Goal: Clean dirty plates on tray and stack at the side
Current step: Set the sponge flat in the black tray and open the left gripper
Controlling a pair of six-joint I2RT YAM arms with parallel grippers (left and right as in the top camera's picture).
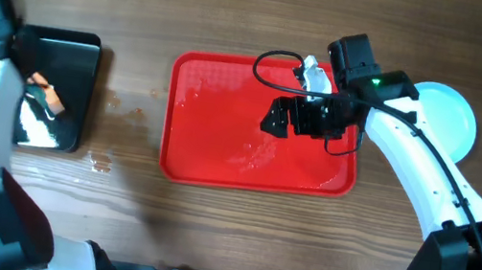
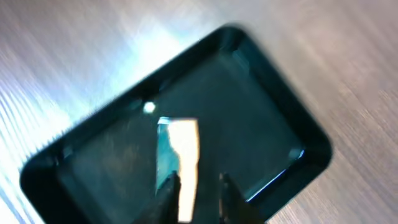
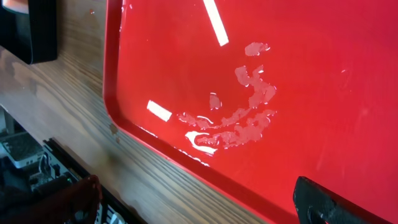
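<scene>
The red tray (image 1: 192,137) lies mid-table with no plate on it, only wet streaks (image 3: 249,118). To the right of the tray, on the wood, rests a pale blue round plate (image 1: 448,114); how many are stacked there I cannot tell. My right gripper (image 1: 274,119) hovers over the tray's upper right part. In the right wrist view this gripper (image 3: 199,196) is open wide with nothing between its fingers. My left gripper (image 2: 197,196) hangs over the black bin (image 2: 261,124), fingers close together and holding nothing.
The black bin (image 1: 90,48) stands left of the tray, with something orange-brown (image 1: 52,101) and a white patch inside. Small wet spots (image 1: 101,163) mark the wood between bin and tray. The tray's near rim (image 3: 186,162) sits well back from the table's front edge.
</scene>
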